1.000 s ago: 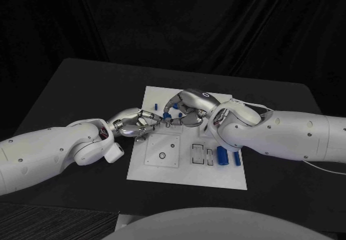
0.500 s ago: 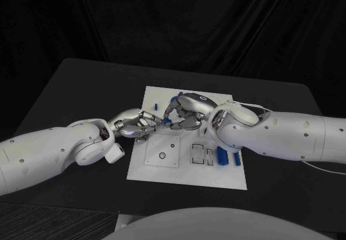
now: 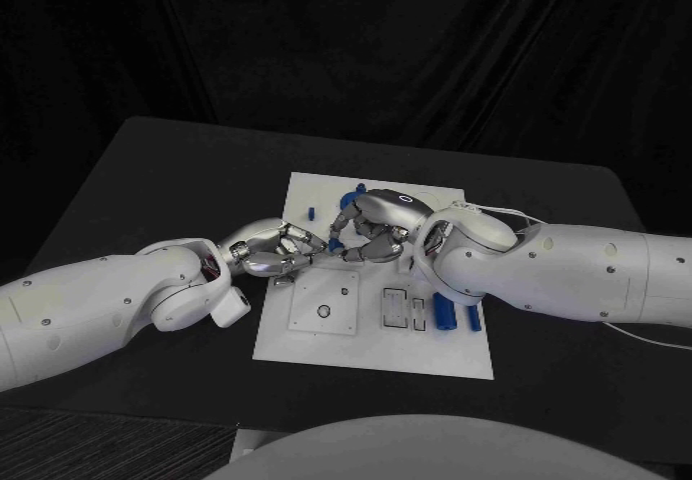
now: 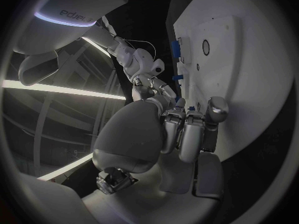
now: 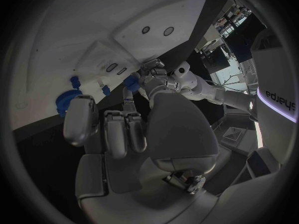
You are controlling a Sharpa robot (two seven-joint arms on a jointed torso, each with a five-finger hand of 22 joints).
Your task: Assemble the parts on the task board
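Right hand [image 3: 378,222] edging slightly toward near side of task board [image 3: 433,352] versus a second ago, fingers curled down over small blue part [image 3: 335,240]; cannot tell whether gripping it. Left hand [image 3: 274,248] holding about same spot at board's left edge, fingers now meeting right hand's fingertips around that blue part; grasp unclear. Both arms crowding board's middle, hiding parts beneath. Raised square plate [image 3: 326,303] lying near board's left. Two blue cylinders [image 3: 456,316] lying right of slotted blocks [image 3: 405,306]. Thin blue peg [image 3: 312,212] standing on board's far-left.
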